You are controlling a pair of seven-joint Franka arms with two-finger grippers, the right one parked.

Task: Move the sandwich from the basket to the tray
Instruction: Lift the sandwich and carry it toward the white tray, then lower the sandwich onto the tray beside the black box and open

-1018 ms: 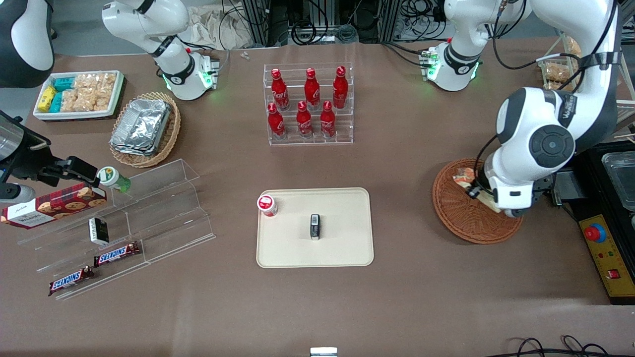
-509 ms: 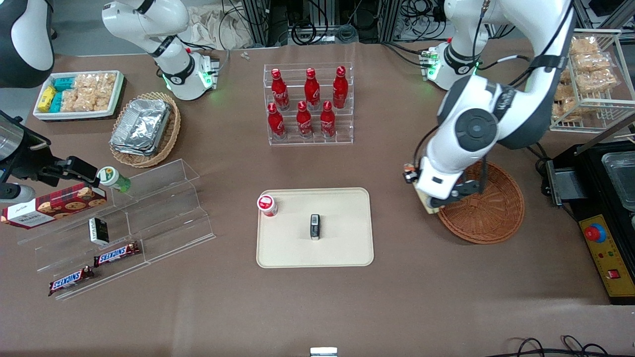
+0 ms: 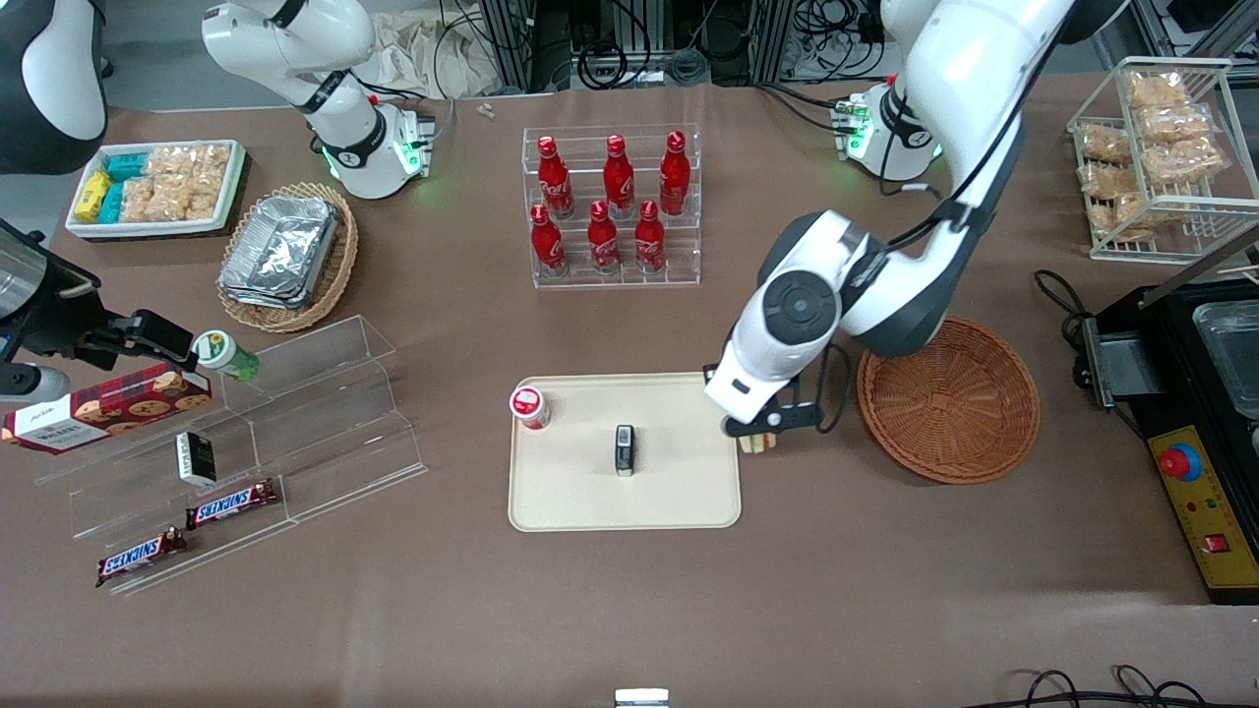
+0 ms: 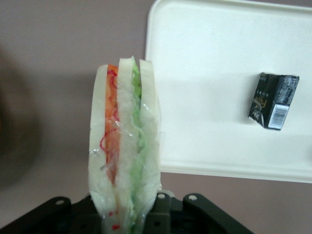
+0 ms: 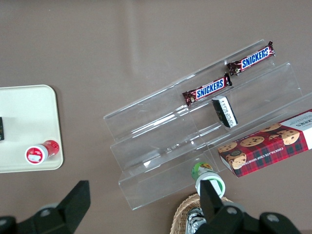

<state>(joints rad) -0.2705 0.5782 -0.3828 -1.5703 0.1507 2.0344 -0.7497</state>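
The sandwich [image 4: 124, 146], a wedge of white bread with orange-red and green layers in clear wrap, stands upright between the fingers of my left gripper [image 4: 129, 214], which is shut on its lower end. In the front view the gripper [image 3: 755, 436] hangs above the edge of the cream tray [image 3: 679, 492] that faces the basket, and a bit of the sandwich [image 3: 757, 445] shows under it. The round reddish-brown wicker basket [image 3: 949, 398] sits toward the working arm's end of the table with nothing in it. Part of the tray [image 4: 204, 58] lies below the sandwich.
On the tray stand a small red-capped bottle [image 3: 529, 406] and a small black box [image 3: 625, 449] [image 4: 273, 100]. A clear rack of red bottles [image 3: 615, 206] is farther from the front camera. A black machine [image 3: 1195, 423] sits at the working arm's end.
The gripper has lifted the sandwich out of the basket and carried it sideways to the tray's edge. The basket is now empty.
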